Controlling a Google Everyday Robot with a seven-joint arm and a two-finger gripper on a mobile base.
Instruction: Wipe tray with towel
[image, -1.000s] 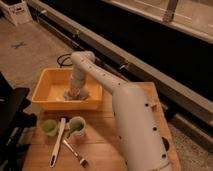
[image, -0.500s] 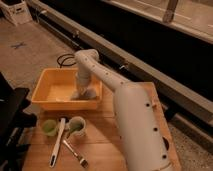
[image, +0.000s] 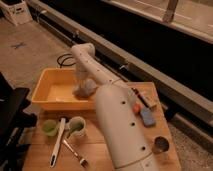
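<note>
My end effector (image: 84, 86) is down inside the yellow tray (image: 46, 95) on the bench (image: 100, 150), at its right side. It pinches the bunched grey towel (image: 85, 90) there.

White arm reaching forward and down from lower right; tool (image: 84, 88) lowered at its far end, apparently pointing downward.

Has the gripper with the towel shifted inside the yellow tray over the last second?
Yes. The gripper, down on the towel, has slid from mid-tray toward the right wall of the yellow tray.
</note>
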